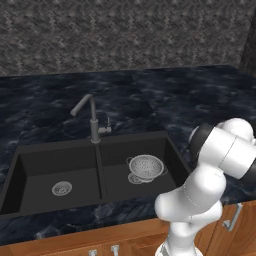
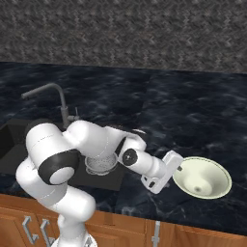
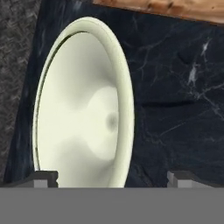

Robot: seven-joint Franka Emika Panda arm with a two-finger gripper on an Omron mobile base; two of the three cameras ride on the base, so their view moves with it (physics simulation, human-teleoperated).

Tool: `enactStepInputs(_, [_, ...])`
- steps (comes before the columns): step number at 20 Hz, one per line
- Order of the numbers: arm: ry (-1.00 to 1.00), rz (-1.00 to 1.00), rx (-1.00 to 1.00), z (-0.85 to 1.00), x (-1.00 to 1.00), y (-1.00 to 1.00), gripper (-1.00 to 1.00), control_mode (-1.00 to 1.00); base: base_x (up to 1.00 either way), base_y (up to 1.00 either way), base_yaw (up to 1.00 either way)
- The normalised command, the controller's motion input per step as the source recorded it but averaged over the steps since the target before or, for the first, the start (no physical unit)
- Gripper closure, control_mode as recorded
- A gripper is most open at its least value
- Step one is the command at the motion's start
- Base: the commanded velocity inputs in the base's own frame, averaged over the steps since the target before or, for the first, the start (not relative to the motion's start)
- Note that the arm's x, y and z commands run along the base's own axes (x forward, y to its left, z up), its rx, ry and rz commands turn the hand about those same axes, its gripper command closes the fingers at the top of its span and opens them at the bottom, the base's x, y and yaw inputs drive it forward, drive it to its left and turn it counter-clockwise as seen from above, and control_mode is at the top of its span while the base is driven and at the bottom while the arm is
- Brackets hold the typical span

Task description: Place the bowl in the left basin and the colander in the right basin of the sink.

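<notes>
Hand view puts the bowl (image 3: 83,109) right ahead of my pincer (image 3: 111,179), whose tips stand wide apart with nothing between them yet. The bowl sits on the dark counter (image 2: 193,106), well right of the sink (image 1: 30,150); the colander (image 1: 146,166) already rests in the right basin (image 1: 120,175). I judge the thin, sloped rim may slip sideways if I close off-centre.

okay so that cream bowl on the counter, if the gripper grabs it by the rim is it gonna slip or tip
The bowl looks smooth and glossy, so its rim may slip between the fingertips. It looks rigid. Its wide, shallow flare on a narrow base suggests it could tip if pushed at the rim. The gripper is open beside it.
</notes>
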Motion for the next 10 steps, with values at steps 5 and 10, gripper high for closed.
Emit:
enactStepInputs(5, [0.0, 0.0, 0.0, -0.26, 0.09, -0.08, -1.0, -1.0, 0.0, 0.0, 0.0])
enactStepInputs(10, [0.0, 0.0, 0.0, -0.23, 0.12, -0.05, -1.0, -1.0, 0.0, 0.0, 0.0])
